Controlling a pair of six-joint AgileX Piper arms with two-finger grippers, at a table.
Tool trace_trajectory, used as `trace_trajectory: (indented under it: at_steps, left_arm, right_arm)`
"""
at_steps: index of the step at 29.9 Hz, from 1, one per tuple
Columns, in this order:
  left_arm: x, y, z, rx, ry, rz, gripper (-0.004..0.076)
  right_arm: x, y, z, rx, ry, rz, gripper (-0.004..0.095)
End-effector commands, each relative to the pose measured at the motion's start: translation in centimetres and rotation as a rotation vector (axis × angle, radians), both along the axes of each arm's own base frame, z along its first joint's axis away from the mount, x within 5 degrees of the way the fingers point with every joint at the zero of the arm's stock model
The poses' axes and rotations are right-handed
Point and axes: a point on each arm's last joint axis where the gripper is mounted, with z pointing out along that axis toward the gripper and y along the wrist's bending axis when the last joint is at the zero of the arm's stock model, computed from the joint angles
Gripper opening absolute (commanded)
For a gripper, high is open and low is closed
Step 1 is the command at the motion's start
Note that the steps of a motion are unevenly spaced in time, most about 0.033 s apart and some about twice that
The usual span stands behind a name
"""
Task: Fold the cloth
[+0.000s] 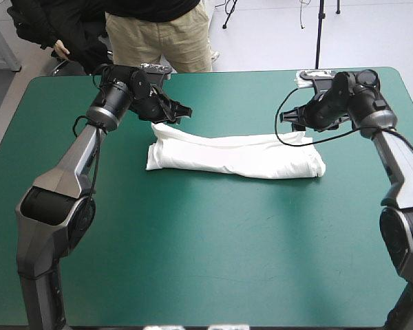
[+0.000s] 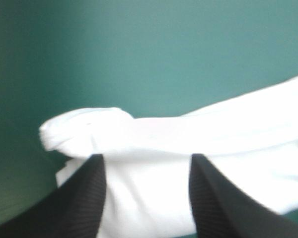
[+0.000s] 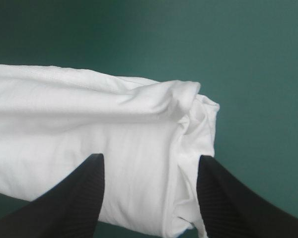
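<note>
On the teal-green cover [image 1: 206,254], a bit toward the far edge: long white T-shirt [image 1: 234,157], folded into a flat strip, lying from left to right.
At the strip's left end, left gripper [image 2: 146,157], part open, black fingers [image 2: 84,198] well apart, with white cloth between them and a rounded folded corner just ahead. At the right end, right gripper [image 3: 150,157], part open too, with the bunched, wrinkly end of the cloth between and ahead of its fingers. Both grippers on the far side of the T-shirt, tipped down toward it. No finger touches the cloth. Bare teal-green cover all along the near side.
</note>
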Motion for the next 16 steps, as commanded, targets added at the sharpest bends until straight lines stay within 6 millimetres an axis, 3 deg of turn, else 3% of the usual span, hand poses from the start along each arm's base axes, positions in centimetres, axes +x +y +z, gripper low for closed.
trace_trajectory:
  at_steps: [1, 2, 7, 16]
  left_arm:
    - [-2.5, -2.1, 4.7, -0.111, -0.108, -0.085, 0.009]
    - [-2.8, -2.9, 4.8, -0.11, -0.115, -0.117, -0.001]
    - [-4.0, -6.7, 4.1, -0.132, -0.126, -0.213, -0.0017]
    - [-3.8, -11.4, -1.2, -0.126, -0.033, -0.29, -0.0017]
  right_arm:
    - [-1.7, -1.7, 4.3, 0.005, -0.12, -0.03, 0.0501]
    - [-1.8, -2.1, 4.5, 0.007, -0.127, -0.041, 0.0495]
    - [-2.4, -4.2, 5.4, 0.031, -0.129, -0.097, 0.0486]
    - [-2.6, -5.1, 5.3, 0.052, -0.099, -0.104, 0.0486]
